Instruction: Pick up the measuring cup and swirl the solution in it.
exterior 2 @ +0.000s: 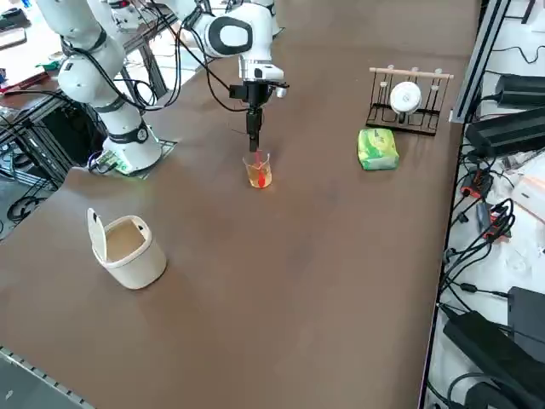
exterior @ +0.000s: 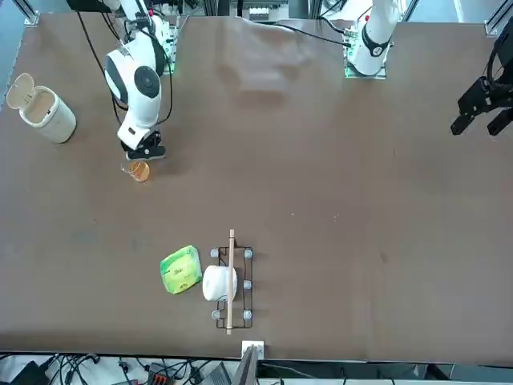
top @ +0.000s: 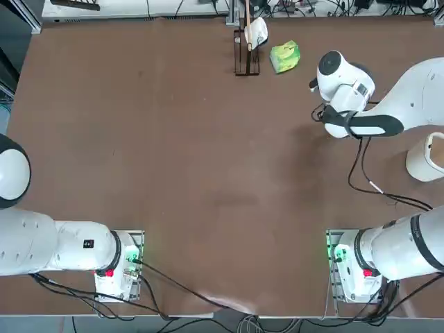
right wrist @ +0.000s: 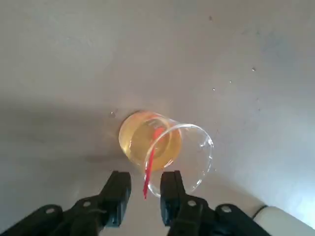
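Brown surface (exterior 2: 324, 256) carries the measuring cup (exterior 2: 258, 170) directly under the tool (exterior 2: 253, 145), whose fingers stand slightly parted, gripping nothing. The wrist and right side views show the solution (right wrist: 147, 140) and a red stick (right wrist: 150, 160) inside.

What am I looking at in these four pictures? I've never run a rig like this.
Two white robot arms sit at a brown table; only the right one works. The views are overhead, across the table, raised from the right, and a camera on the working wrist. The right hand hangs just above the measuring cup, which stands on the table holding orange solution and a red stick. Its fingers look apart and hold nothing. Also there: a white lidded cup, a green packet and a small rack.
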Controlling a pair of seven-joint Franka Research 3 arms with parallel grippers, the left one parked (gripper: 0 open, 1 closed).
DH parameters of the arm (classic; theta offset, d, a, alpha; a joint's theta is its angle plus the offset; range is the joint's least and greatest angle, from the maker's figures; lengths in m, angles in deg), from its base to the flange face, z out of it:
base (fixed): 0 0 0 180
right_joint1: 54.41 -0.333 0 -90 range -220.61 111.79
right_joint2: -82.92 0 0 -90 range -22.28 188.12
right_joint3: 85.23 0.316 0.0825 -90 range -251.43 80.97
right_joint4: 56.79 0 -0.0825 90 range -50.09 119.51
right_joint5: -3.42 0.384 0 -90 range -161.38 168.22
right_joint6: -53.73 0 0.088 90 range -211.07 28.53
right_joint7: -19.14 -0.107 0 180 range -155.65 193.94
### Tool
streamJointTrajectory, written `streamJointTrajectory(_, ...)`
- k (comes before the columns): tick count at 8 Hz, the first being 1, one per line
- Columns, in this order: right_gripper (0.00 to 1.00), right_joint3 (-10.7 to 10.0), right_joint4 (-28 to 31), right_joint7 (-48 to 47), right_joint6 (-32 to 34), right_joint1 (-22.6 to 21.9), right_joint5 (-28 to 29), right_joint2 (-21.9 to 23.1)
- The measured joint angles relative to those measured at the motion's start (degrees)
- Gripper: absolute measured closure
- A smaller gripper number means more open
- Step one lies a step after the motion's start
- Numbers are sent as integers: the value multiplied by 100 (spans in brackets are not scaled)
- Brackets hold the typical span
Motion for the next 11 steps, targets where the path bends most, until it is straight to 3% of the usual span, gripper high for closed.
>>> streamJointTrajectory(5, 70, 0, -4, -5, 0, 0, -2, 1)
streamJointTrajectory(6, 78, 0, -5, -5, 0, 0, -2, 1)
streamJointTrajectory(11, 97, 2, -42, -7, 2, 0, -3, 64)
